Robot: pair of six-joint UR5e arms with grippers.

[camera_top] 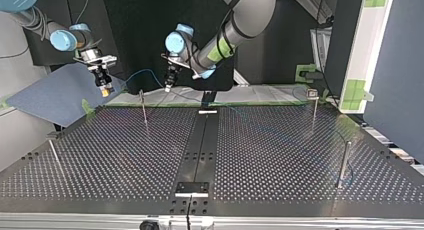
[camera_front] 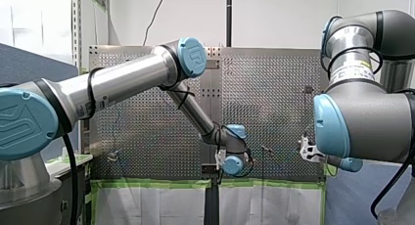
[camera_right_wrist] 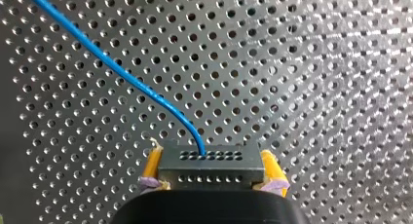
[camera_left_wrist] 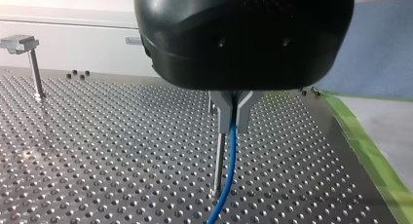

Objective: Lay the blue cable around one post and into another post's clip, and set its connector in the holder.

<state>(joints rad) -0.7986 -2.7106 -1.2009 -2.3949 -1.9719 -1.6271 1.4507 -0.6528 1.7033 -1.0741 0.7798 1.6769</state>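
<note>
Both arms hold the blue cable aloft, and wrapping the first post looks like the step in hand.

The robot's left gripper (camera_top: 169, 85) has its metal fingers (camera_left_wrist: 222, 118) pinched on the blue cable (camera_left_wrist: 228, 177), which hangs down just beside a thin post (camera_left_wrist: 219, 160) on the perforated table (camera_top: 275, 155). Over at the top view's far left, the right gripper (camera_top: 103, 86) hovers by the table's far edge, yellow pads (camera_right_wrist: 152, 166) clamped on the black connector (camera_right_wrist: 209, 160), with the cable running out of its face. I'd judge the routing barely begun: the cable stands next to the post, but whether it touches I can't tell. Next, the left arm needs to sweep the line round that post, then on toward the post with the blocky head (camera_left_wrist: 22, 41), presumably the clip, while the right arm feeds slack. The holder I can't pick out.
</note>
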